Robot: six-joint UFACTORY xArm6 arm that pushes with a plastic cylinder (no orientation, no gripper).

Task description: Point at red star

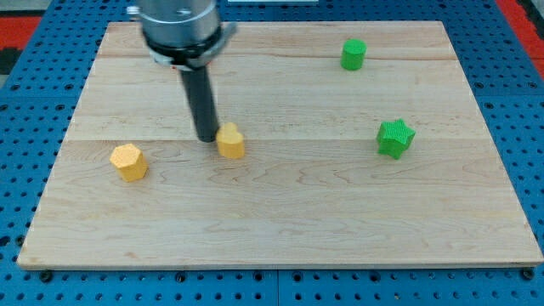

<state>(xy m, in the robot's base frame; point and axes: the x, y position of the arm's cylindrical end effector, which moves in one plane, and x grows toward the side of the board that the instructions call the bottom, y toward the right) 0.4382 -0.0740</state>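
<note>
No red star shows in the camera view. My tip (206,138) rests on the wooden board, just left of a small yellow block (230,140) and touching or nearly touching it. A yellow hexagon block (128,161) lies further to the view's left. A green star block (395,138) sits at the view's right. A green cylinder-like block (354,54) sits near the view's top right. The arm's rod comes down from the view's top.
The wooden board (280,221) lies on a blue pegboard surface (25,170) that surrounds it on all sides. A red area shows at the view's top left corner (21,21).
</note>
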